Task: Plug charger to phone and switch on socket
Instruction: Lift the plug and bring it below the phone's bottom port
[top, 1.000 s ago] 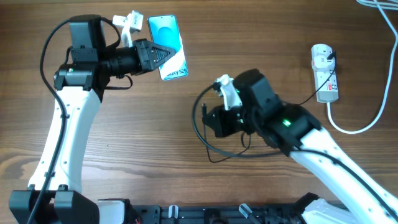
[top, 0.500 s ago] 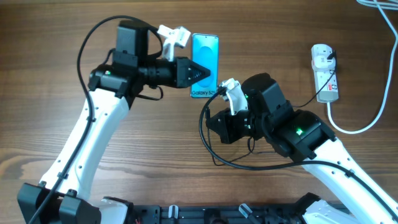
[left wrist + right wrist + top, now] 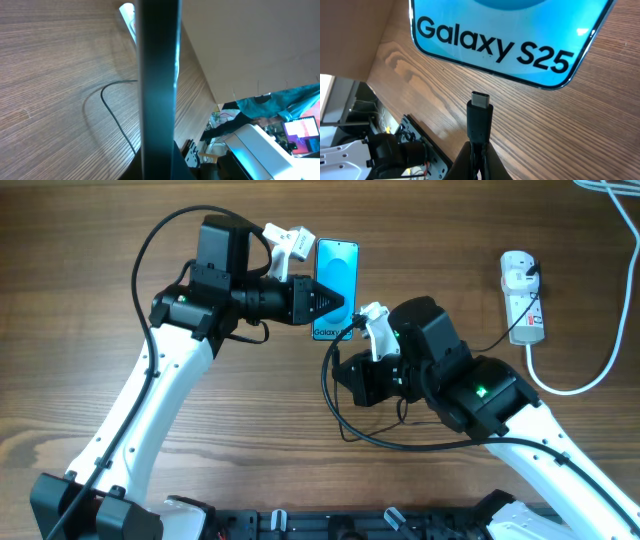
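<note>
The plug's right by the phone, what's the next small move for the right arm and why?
Probably ease the right gripper forward so the charger tip closes the gap to the bottom edge of the phone. The tip points at that edge without touching it, the left gripper holds the phone, and the port itself isn't visible, so go slowly.

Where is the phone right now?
In the overhead view, the phone sits near the top centre, gripped by the left fingers, with the charger tip in the right fingers just short of its bottom edge.
</note>
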You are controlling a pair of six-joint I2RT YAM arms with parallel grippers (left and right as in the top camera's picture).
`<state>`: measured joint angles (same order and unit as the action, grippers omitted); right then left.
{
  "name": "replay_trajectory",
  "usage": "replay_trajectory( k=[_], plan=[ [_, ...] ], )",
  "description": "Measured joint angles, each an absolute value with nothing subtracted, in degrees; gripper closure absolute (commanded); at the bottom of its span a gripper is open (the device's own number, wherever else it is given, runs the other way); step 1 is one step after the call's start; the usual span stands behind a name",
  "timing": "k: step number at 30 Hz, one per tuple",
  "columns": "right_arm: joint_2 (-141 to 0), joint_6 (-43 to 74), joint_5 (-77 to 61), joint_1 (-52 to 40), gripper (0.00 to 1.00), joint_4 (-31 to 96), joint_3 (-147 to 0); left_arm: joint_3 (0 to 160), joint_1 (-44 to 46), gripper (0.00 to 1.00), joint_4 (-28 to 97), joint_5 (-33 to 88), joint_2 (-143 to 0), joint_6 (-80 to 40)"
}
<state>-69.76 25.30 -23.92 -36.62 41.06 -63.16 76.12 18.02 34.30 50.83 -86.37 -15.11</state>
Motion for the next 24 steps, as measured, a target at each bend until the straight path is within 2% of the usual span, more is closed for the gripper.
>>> replay_trajectory(
  k=[24],
  plan=[
    [-69.76,27.20,-23.90,-36.62,0.96,39.72,-63.16,76.12,18.02,0.96,34.50,52.86,-86.37,-15.77]
  ],
)
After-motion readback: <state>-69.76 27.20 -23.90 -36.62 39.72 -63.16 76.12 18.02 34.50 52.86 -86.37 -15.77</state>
